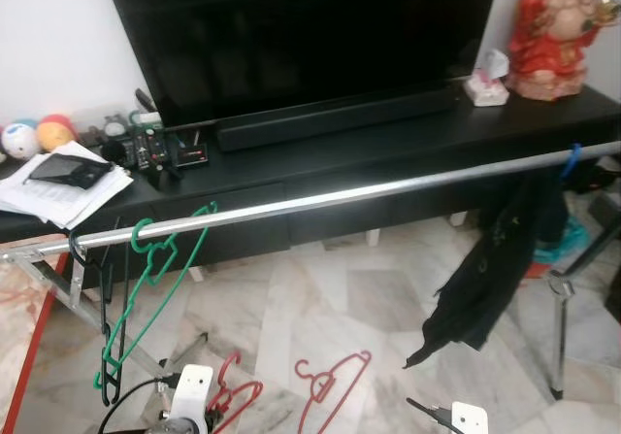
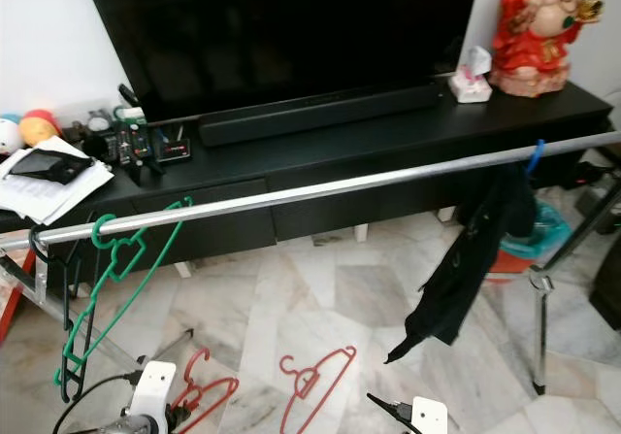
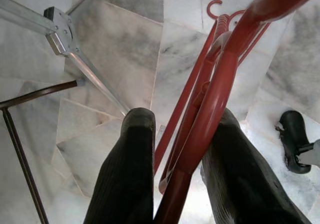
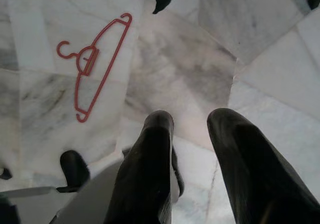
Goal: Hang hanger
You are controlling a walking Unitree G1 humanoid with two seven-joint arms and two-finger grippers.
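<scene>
- Two red hangers matter here: one held red hanger [image 3: 210,108] sits between the fingers of the left gripper [image 3: 185,149], low by the floor at the robot's left; the other, a loose red hanger [image 1: 330,381], lies flat on the marble floor [image 1: 369,298] further to the right, near the middle
- Left gripper state — fingers closed narrowly round the held hanger's bar, judging by the left wrist view; the bar runs lengthwise between the fingers and away from the wrist, hook end furthest out
- Key relation: the rail [image 1: 388,191] lies above and ahead of the left gripper, its long axis running left-to-right across the view, slightly rising to the right; so I'd judge the lift goes up and fwd, w/ the hook turned across the rail
- Green hanger [image 1: 155,279] already hangs on the rail near its left end, beside a dark hanger; free rail lies to the right of it, before the black garment [image 1: 485,269] hanging near the right end
- Right gripper [image 4: 192,134] — fingers apart, holding nothing, pointing down at the floor w/ the loose hanger ahead of it; left arm is the one w/ the work
- Hard to make out: the held hanger is cut off at the frame edge in the head views; whether a 2nd red hanger is tangled w/ it I can't tell; exact grip point is hidden by the fingers
</scene>
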